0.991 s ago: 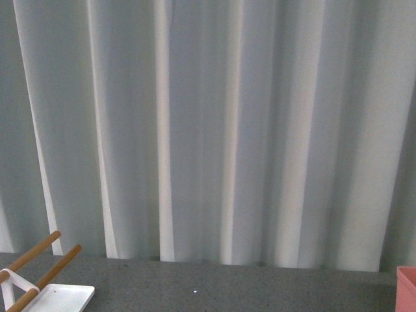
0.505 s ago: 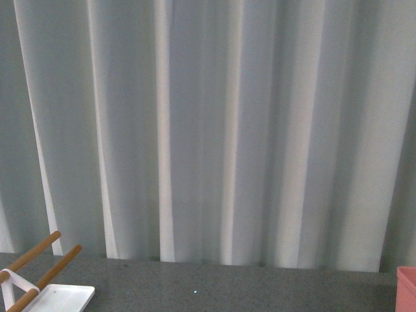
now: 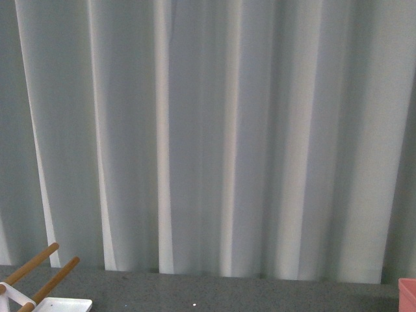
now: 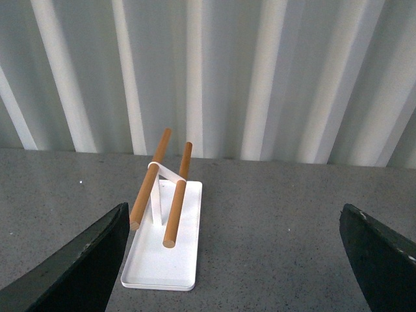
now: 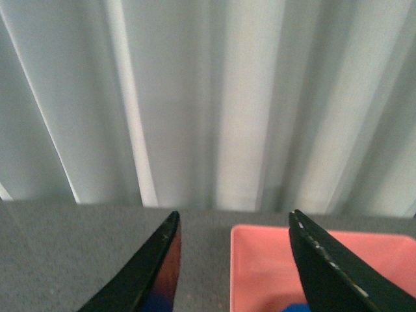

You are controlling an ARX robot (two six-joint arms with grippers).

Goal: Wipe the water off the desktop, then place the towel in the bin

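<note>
Evidently the right tool (image 5: 234, 260) hangs open over the pink plastic bin (image 5: 273, 260), where bright blue fuzzy towel (image 5: 298, 308) shows, while the left tool (image 4: 234, 260) gapes empty above the speckled grey table (image 4: 273, 214).

Rack (image 4: 162, 214) left, bin (image 5: 325, 266) right

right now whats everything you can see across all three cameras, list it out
curtain: one, pale grey-white, pleated, hanging behind the far edge of the desktop
desktop: one, dark grey with fine speckles, under everything
rack: one, two wooden rods on a white bracket, standing on its white base plate at the left of the desktop
bin: one, pink, at the right of the desktop
towel: a small bright blue patch inside the bin, at the right wrist view's edge
left gripper: dark fingers wide apart, holding nothing
right gripper: dark fingers apart, above the bin's edge
</note>
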